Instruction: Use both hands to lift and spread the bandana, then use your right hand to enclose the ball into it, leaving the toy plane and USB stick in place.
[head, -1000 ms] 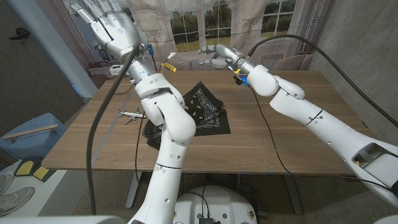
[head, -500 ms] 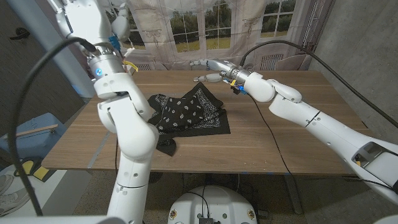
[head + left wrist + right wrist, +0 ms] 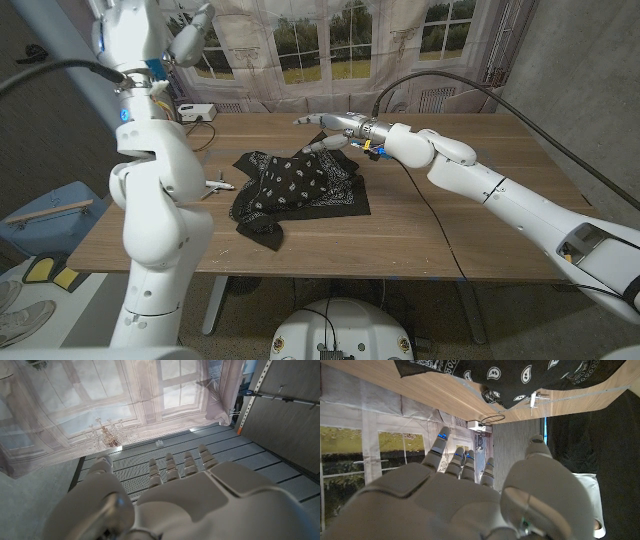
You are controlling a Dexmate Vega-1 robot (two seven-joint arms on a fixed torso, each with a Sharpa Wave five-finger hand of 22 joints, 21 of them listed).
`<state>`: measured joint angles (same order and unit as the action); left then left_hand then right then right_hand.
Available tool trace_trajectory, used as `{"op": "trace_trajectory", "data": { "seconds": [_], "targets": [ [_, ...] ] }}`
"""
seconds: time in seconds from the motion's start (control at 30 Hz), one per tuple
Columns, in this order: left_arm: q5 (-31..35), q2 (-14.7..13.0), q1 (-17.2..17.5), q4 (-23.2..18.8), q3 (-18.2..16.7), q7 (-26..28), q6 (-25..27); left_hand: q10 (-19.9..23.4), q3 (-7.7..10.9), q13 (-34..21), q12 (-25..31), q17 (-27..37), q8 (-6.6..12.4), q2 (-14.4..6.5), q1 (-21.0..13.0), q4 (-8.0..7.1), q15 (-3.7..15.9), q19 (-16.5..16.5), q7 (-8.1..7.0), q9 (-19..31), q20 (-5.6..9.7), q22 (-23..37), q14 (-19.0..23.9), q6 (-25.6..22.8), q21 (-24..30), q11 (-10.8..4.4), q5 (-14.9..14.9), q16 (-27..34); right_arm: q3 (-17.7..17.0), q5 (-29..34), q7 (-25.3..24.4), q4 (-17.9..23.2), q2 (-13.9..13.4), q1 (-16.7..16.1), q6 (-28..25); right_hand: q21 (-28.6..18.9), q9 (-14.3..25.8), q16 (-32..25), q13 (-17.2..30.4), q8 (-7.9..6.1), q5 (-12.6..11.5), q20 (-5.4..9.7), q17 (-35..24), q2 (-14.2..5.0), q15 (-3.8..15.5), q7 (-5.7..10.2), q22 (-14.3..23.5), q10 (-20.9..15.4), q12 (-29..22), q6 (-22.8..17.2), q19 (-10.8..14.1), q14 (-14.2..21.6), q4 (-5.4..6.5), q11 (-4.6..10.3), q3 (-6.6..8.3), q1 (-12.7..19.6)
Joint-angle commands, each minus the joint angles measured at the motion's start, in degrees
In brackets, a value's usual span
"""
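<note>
While bunched mid-table, bandana (image 3: 300,185) untouched.
Raised high at far left, left hand (image 3: 185,40) spread and holding nothing; hovering over cloth's far right corner, right hand (image 3: 325,130) likewise spread, fingers apart, gripping nothing. Just left of cloth, toy plane (image 3: 218,184) on wood.

Both arms are built of glossy white rounded shells joined by darker grey seams, and a thick black cable runs along each. The left hand (image 3: 178,40) and the right hand (image 3: 322,131) are pale silver-grey with segmented fingers, the right's fingers (image 3: 441,444) marked with small blue spots. Blue and yellow fittings sit at each wrist.
</note>
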<state>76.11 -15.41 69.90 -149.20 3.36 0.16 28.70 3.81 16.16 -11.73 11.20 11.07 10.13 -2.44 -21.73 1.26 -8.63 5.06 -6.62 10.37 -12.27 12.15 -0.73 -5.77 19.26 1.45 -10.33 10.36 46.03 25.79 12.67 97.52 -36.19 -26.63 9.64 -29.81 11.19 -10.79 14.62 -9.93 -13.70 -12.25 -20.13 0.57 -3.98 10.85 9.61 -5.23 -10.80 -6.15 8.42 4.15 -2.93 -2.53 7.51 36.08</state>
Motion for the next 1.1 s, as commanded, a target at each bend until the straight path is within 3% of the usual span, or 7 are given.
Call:
{"op": "trace_trajectory", "data": {
  "seconds": [0.03,0.33,0.5,0.7,0.73,1.1],
  "targets": [
    [-75.2,-8.6,0.3,-0.5,-4.6,4.0,1.5,-0.3,-0.22,-0.1,0.0,0.2,-0.06,-0.1,0.6,-0.09,-0.14,0.7,-0.05,0.1,-0.07,0.1,-0.6,0.5,-0.2,0.24,-0.1,0.0,3.2,2.4,5.3,-2.9,2.5,2.2,2.4,1.7,0.1,-0.1,0.1,0.05,-0.7,-0.14,0.7,-0.06,-0.79,1.22,0.1,2.5,0.2,3.3,-1.2,-2.1,-0.16,0.06,-0.74,-0.4],
    [-82.5,-14.0,0.7,0.6,-5.6,8.5,0.6,-0.6,-0.25,-0.1,0.2,0.1,0.11,-0.3,1.0,-0.12,-0.07,1.2,0.49,0.1,-0.07,0.2,-1.1,0.8,-0.4,0.51,-0.1,0.1,5.4,3.8,8.0,-4.9,4.2,3.9,4.3,2.8,0.1,-0.1,0.0,-0.38,-1.0,-0.13,1.2,-0.65,-1.03,1.7,0.1,3.5,0.0,4.1,-1.7,-3.4,-0.49,0.22,-0.52,0.2],
    [-85.6,-16.3,1.0,1.4,-5.9,10.6,-0.8,-0.9,-0.26,-0.1,0.1,0.1,0.17,-0.3,1.2,-0.12,0.1,1.3,0.6,0.1,-0.07,0.2,-1.2,0.9,-0.5,0.8,-0.1,0.2,6.5,4.6,9.5,-6.3,5.3,5.2,5.1,4.1,0.1,-0.1,-0.2,-0.91,-1.7,-0.1,1.8,-1.76,-1.14,1.76,0.1,3.6,-0.4,3.9,-2.4,-4.6,-1.57,0.22,0.47,2.2],
    [-88.3,-18.7,1.4,2.2,-6.3,12.7,-2.3,-1.0,-0.27,-0.1,0.2,0.1,0.32,-0.4,1.4,-0.09,0.21,1.5,0.74,0.1,-0.07,0.3,-1.3,0.8,-0.6,0.76,-0.1,0.3,7.8,6.1,10.6,-7.6,6.8,6.4,4.8,5.5,0.0,-0.2,-0.3,-0.44,-2.2,-0.11,2.6,-2.24,-1.44,1.71,0.1,3.7,-0.7,6.2,-3.0,-5.8,-2.92,0.22,1.23,4.3],
    [-88.7,-19.1,1.4,2.3,-6.3,13.1,-2.4,-1.0,-0.27,-0.1,0.3,0.1,0.33,-0.4,1.4,-0.09,0.22,1.6,0.76,0.1,-0.07,0.3,-1.3,0.8,-0.6,0.84,-0.1,0.3,7.8,6.1,10.6,-7.6,6.8,6.4,4.8,6.5,0.1,-0.4,-0.5,-0.56,-2.4,-0.11,3.2,-2.31,-1.47,1.73,0.2,6.9,0.0,7.2,-3.3,-5.9,-3.55,0.84,1.42,5.2],
    [-93.0,-22.7,1.6,4.0,-7.3,14.7,-4.4,-1.2,-0.28,-0.1,0.4,0.1,0.59,-0.5,1.8,-0.01,0.34,1.8,1.03,0.1,-0.07,0.3,-1.6,0.5,-0.7,1.02,-0.1,0.4,10.9,8.3,12.7,-11.2,10.2,9.2,3.7,8.1,0.0,-0.4,-0.5,-0.08,-2.5,-0.14,3.9,-2.47,-2.1,1.67,0.2,9.9,0.1,10.8,-3.6,-7.8,-3.61,0.37,1.1,5.1]
  ]
}}
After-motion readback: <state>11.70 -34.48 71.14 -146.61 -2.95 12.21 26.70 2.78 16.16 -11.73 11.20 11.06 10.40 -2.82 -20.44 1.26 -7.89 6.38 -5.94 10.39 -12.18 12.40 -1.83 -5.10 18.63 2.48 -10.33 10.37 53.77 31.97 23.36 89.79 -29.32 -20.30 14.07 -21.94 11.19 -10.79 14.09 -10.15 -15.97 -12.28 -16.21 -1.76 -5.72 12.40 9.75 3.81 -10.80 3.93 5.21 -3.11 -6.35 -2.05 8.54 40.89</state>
